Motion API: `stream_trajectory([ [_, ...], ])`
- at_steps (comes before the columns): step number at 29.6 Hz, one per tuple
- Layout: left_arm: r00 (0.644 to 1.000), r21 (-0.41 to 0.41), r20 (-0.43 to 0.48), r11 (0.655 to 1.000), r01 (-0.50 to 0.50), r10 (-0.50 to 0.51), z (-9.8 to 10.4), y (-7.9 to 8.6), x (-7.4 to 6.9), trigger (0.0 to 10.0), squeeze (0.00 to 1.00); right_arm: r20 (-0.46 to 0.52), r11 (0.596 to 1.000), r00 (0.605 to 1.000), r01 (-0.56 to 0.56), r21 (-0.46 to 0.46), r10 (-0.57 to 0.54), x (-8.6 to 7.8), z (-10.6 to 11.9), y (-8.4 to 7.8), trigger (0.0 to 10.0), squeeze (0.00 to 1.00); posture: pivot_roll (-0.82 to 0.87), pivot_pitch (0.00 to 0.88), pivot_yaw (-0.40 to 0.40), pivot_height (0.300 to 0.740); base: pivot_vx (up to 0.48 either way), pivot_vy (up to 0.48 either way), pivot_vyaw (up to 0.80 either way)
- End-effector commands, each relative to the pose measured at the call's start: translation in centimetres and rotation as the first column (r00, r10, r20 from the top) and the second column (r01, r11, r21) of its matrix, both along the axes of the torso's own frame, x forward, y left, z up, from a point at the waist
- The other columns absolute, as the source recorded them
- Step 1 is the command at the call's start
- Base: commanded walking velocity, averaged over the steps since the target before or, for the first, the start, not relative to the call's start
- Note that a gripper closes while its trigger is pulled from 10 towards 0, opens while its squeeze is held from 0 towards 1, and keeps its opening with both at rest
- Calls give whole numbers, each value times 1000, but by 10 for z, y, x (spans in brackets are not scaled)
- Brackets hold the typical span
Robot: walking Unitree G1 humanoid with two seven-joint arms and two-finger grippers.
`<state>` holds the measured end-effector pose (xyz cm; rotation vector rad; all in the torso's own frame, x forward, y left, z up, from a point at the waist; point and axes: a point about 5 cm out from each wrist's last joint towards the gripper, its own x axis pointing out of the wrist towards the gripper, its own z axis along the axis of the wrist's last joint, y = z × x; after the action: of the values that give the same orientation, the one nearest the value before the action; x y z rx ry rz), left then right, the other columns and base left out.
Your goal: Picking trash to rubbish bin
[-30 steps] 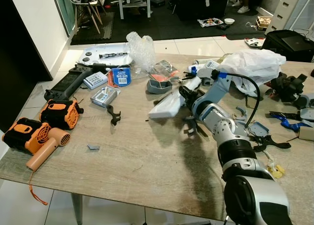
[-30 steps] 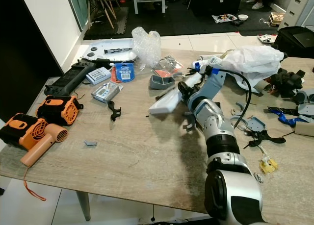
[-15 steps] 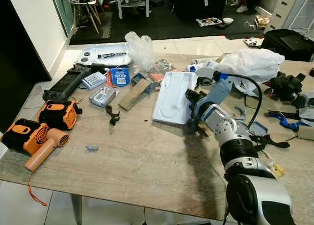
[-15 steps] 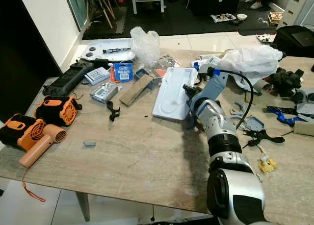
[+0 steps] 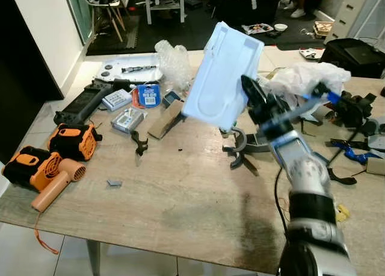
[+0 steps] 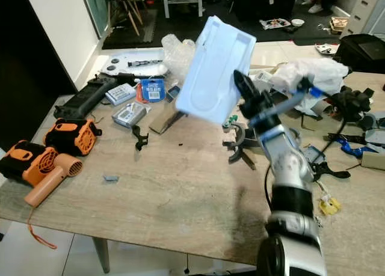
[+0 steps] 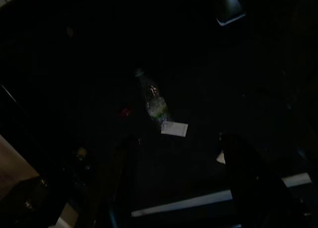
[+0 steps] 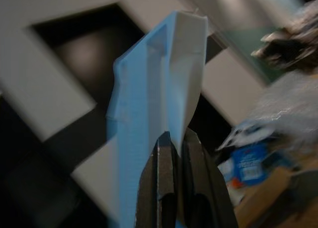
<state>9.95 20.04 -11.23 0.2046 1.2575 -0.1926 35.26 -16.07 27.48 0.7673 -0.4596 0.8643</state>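
The right gripper (image 5: pixel 248 91) pinches the pale blue tray's (image 5: pixel 219 77) edge, holding it tilted above the table (image 5: pixel 180 192). The right wrist view shows the fingers (image 8: pixel 169 188) clamped on it. The left wrist view, very dark, perhaps shows a bottle (image 7: pixel 155 103).

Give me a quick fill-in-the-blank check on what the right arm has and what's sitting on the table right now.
1. The right claw holds a pale blue plastic ____ by its edge.
2. That item is ____ the wooden table, not resting on it.
3. At the table's left edge, the peach hair dryer lies beside two ____ and black fans.

Missing words: tray; above; orange
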Motion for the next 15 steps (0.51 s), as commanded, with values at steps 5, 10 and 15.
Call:
stream_trajectory([
  [5,998,-10,1,998,-64,64,-1,1,-6,10000,0,96,975,976,-183,-126,196,-26,-8,20,10000,0,-35,174,50,740,0,0,0],
  [10,997,-8,-4,997,-80,80,-1,2,-4,10000,0,61,939,952,-281,-199,298,-41,-25,33,10000,0,-33,168,45,740,0,0,0],
  [15,996,-11,-6,996,-89,89,0,3,-3,10000,0,22,929,955,-284,-235,297,-41,-34,39,10000,0,-34,163,43,740,-234,0,0],
])
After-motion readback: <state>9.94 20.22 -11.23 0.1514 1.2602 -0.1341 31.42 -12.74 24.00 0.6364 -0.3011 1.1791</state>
